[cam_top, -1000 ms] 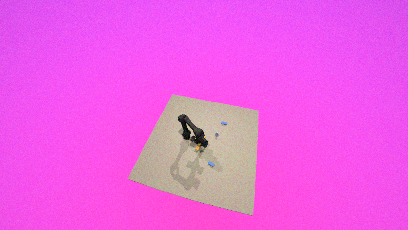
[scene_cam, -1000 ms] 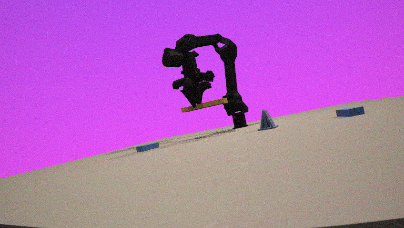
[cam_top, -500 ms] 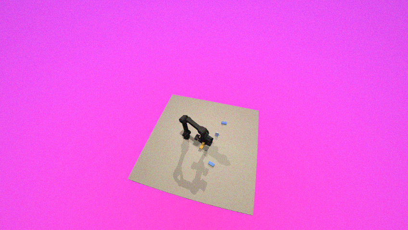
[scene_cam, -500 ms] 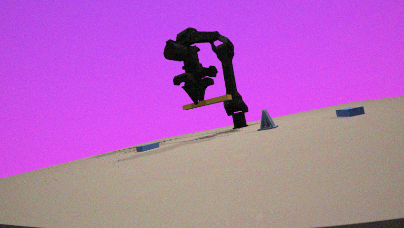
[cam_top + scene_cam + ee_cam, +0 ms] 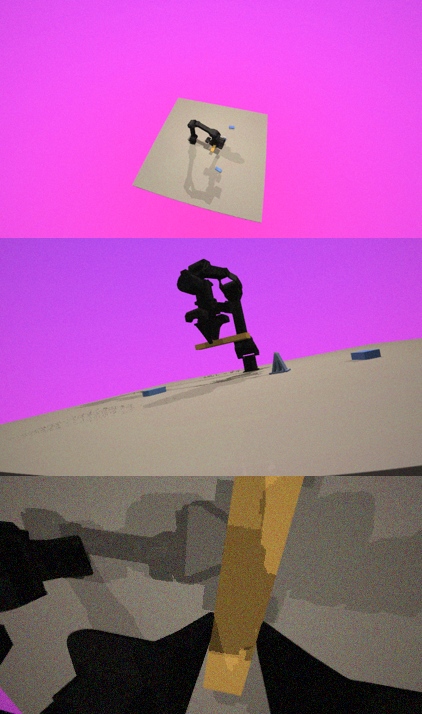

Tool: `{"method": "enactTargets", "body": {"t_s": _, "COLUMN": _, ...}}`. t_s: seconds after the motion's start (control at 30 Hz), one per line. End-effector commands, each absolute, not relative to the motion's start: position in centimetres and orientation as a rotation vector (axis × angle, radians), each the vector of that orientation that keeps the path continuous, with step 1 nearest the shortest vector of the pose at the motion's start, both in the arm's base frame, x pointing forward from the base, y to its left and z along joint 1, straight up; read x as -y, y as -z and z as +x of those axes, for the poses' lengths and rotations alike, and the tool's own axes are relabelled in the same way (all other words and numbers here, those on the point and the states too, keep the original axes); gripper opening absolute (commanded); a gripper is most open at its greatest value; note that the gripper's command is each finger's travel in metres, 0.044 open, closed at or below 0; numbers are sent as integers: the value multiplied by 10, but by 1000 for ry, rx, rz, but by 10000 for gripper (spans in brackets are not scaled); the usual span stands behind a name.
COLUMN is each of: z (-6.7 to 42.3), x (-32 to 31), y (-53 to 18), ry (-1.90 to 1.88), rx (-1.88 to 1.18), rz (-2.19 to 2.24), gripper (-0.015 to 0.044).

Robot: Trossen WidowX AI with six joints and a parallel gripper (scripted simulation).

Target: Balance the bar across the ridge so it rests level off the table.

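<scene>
My gripper [image 5: 210,339] [image 5: 235,621] [image 5: 215,144] is shut on the yellow bar [image 5: 223,341] [image 5: 247,576] [image 5: 212,149] and holds it well above the table, near one end of the bar. The bar hangs roughly level. The ridge [image 5: 277,363] is a small grey-blue wedge standing on the table to the right of the arm's base in the exterior view. In the top view only a sliver of the ridge [image 5: 224,138] shows beside the gripper. The ridge does not show in the wrist view.
Two flat blue blocks lie on the beige table [image 5: 165,165]: one block [image 5: 154,391] [image 5: 218,169] at the left and another block [image 5: 365,354] [image 5: 231,127] at the right in the exterior view. The arm's base [image 5: 250,363] stands just left of the ridge.
</scene>
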State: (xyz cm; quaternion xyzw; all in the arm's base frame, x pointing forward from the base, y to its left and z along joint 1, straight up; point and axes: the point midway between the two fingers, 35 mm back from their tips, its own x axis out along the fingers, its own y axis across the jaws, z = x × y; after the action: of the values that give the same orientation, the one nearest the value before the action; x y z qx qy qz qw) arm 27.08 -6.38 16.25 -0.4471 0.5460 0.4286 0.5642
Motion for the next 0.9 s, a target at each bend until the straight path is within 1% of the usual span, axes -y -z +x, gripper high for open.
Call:
{"method": "enactTargets", "body": {"t_s": 0.0, "z": 282, "x": 52, "y": -162, "ry": -1010, "rx": -1292, "rz": -1048, "gripper": 0}}
{"method": "enactTargets", "body": {"t_s": 0.87, "z": 327, "x": -29, "y": -162, "ry": -1009, "rx": -1284, "rz": -1040, "gripper": 0}}
